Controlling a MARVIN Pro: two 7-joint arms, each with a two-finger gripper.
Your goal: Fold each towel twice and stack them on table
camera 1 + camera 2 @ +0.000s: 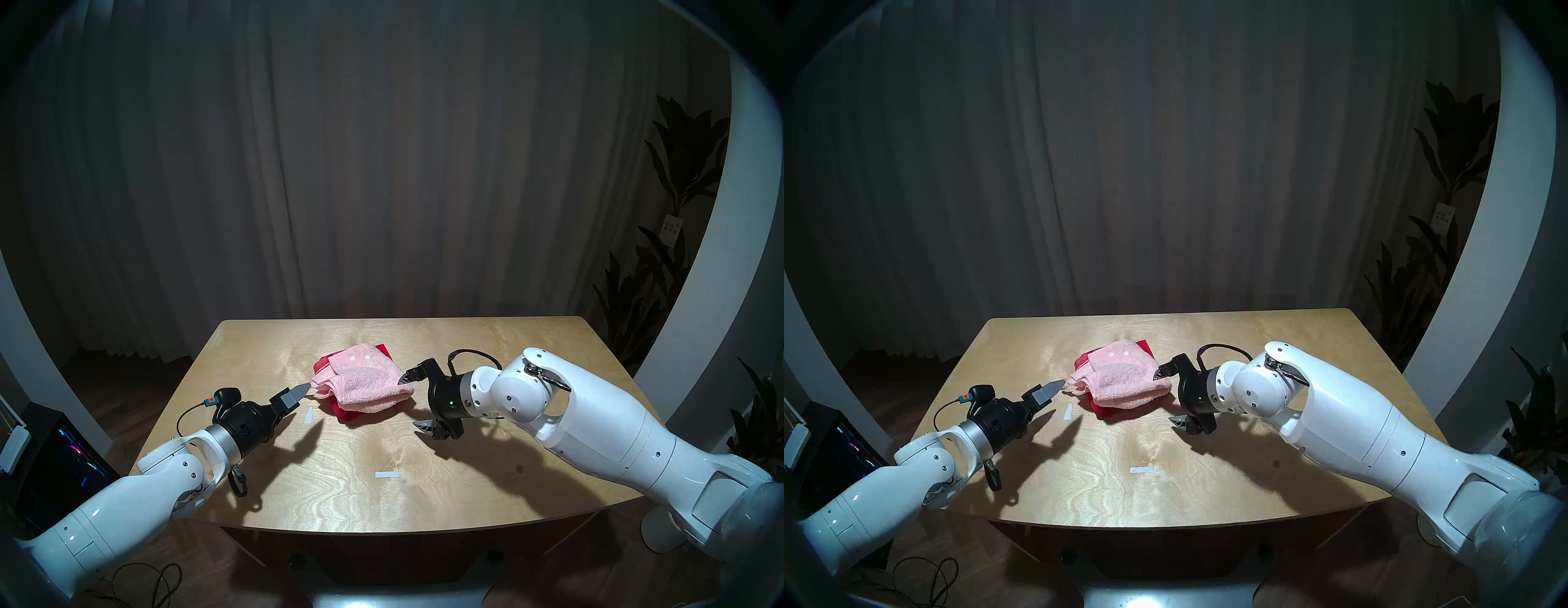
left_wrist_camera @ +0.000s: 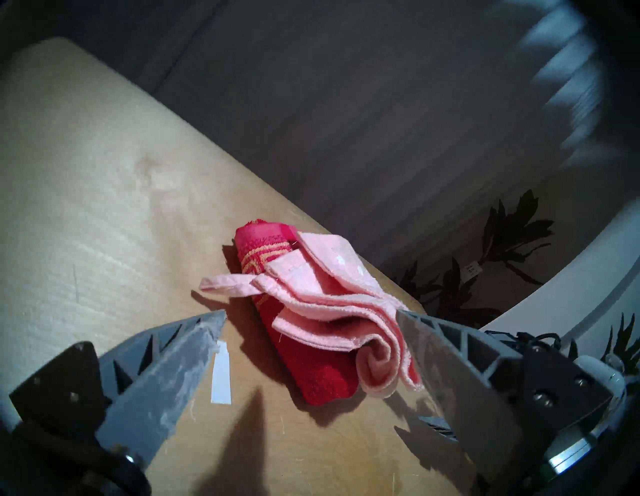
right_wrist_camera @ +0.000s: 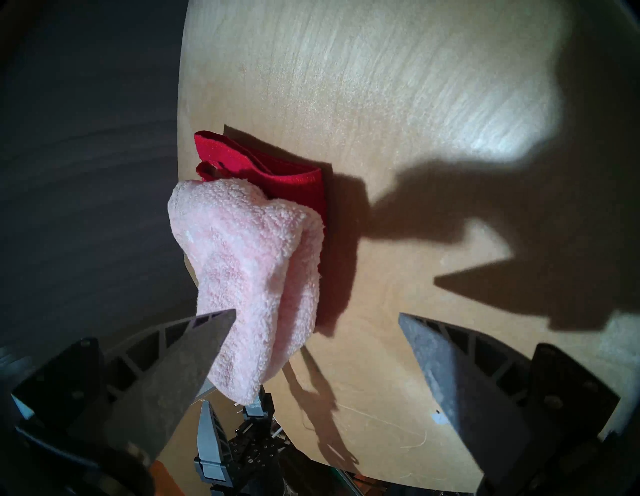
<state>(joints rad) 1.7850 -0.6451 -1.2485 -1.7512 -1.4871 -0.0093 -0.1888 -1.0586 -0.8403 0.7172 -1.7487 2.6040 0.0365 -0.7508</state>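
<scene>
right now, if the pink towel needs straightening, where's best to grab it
Probably the loose corner strip of the pink towel, approached from the left gripper side. It sticks out flat past the red towel, so a pinch there shouldn't catch the layer beneath.

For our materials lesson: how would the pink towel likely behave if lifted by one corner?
The pink towel would probably droop limply: its layers already sag and curl loosely. Its fuzzy terry likely grips rather than slips. The fold would probably come undone.

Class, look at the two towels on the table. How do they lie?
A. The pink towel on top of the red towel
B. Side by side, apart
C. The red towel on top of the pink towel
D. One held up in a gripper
A: the folded pink towel rests on the red towel, whose edges show from under it on the table.
</scene>
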